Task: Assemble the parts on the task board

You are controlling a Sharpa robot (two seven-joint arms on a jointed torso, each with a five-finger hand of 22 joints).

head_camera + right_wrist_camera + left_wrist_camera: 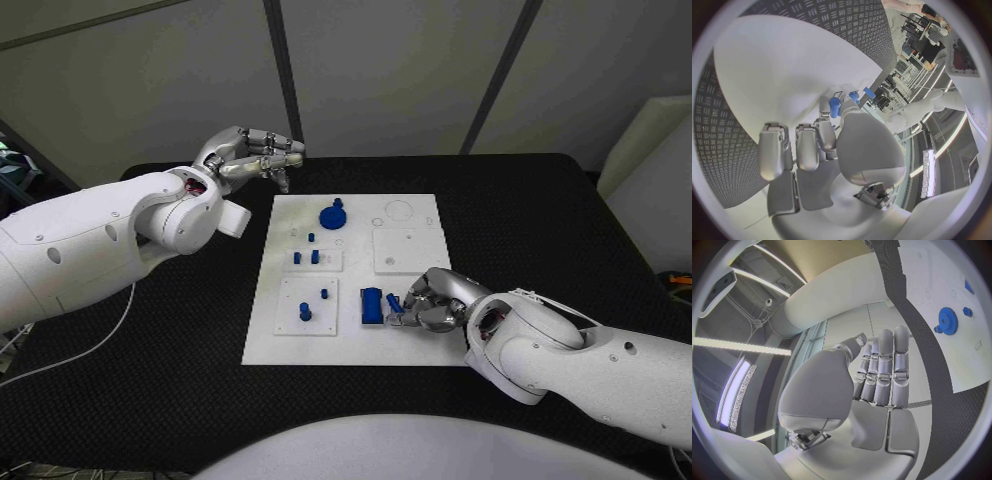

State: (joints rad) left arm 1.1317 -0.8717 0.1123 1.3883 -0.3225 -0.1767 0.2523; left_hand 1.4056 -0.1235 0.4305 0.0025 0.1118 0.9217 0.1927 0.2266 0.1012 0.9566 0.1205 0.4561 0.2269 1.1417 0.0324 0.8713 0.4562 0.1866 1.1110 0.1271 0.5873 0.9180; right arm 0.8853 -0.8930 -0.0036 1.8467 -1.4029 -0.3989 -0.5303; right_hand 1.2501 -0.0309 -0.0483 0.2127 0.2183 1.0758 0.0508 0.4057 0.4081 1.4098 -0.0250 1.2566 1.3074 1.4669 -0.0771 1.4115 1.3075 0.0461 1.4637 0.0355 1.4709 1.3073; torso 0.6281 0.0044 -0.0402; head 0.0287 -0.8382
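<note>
1. One black table is seen, carrying one white task board.
2. Two hands are counted. The left hand is raised off the board's far-left corner, fingers straight and pressed together, nothing held.
3. The right hand is raised over the board's right part, pinching a small blue part between thumb and finger.
4. One blue gear stands far on the board; about seven blue pieces are counted.

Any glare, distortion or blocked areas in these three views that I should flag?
Head view: even light, task board and blue gear sharp. Left wrist view: strong fisheye bend, bright ceiling strips, left hand covers the middle. Right wrist view: right hand hides most of the blue part.
</note>
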